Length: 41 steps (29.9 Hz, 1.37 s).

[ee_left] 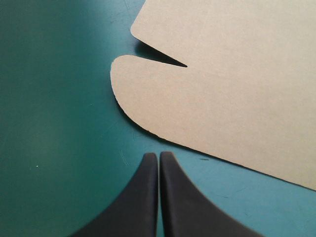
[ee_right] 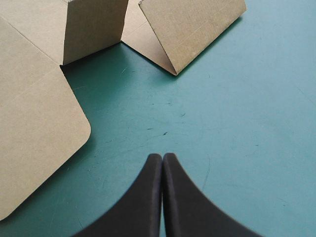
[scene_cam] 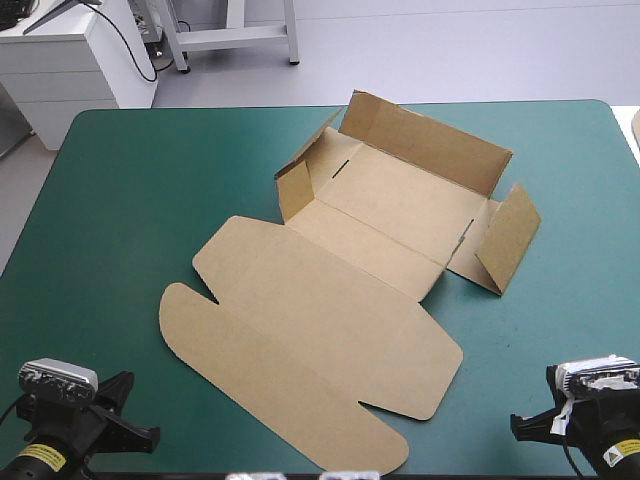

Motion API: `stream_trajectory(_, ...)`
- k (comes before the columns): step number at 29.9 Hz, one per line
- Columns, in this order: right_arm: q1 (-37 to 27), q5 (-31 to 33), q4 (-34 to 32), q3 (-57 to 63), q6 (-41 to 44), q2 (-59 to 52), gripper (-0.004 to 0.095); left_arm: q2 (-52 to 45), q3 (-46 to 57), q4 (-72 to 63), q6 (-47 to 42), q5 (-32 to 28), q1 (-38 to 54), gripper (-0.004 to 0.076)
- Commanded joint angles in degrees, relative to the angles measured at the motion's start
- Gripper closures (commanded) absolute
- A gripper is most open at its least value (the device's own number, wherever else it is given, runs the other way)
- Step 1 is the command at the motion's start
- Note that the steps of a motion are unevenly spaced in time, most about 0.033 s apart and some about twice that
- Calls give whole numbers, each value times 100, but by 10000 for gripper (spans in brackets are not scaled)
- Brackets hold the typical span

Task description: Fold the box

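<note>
Flanking the box (scene_cam: 330,300) at the near edge, left tool (ee_left: 158,154) and right tool (ee_right: 162,155) are closed, empty.

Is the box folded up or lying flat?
Partly folded: the box has its far walls raised, but its lid lies flat on the cover.

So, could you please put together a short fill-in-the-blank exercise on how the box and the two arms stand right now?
1. The brown box lies on the ____ table cover.
2. Its raised walls stand at the end ____ from the robot, while the lid lies flat.
3. The left jaws and right jaws are both ____, holding nothing.
Missing words: teal-green; farthest; shut.
</note>
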Motion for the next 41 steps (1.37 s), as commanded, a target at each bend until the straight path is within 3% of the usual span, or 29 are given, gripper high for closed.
stream_trajectory(1, -2, -335, 21, -160, -34, 86, 928, 60, -147, -101, -20, -373, -21, 731)
stream_trajectory(11, -2, -400, 21, -546, 55, 499, 927, 60, -147, -101, -20, -378, -21, 731)
stream_trajectory(23, -2, -179, 21, -2478, 5, 2510, 926, 60, -89, -112, -20, -539, -21, 731)
stream_trajectory(41, -2, 523, 1375, -4240, 485, 5545, 901, 60, -89, -112, -20, -539, -21, 731)
